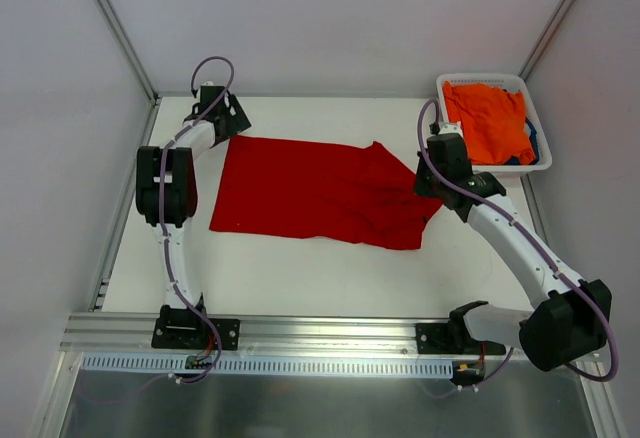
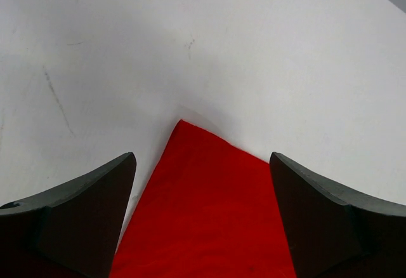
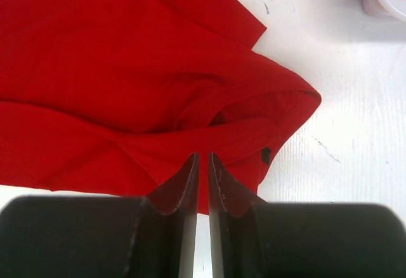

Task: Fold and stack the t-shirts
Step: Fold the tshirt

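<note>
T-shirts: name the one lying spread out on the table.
The red t-shirt, spread across the table; the orange t-shirt sits bunched in the white basket at the far right corner.

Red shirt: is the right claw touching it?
Not touching. The right wrist view shows the right gripper shut above the red shirt.

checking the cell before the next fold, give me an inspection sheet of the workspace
surface: white table, faint scuffs
job's things: red t-shirt spread flat mid-table, right end bunched; orange t-shirt in the white basket over a dark blue t-shirt
clutter: nothing seen
grippers: left gripper open, straddling the red t-shirt's far left corner; right gripper shut above its bunched end
cables: purple cables looped along both arms
surroundings: white walls, aluminium rail at near edge
</note>
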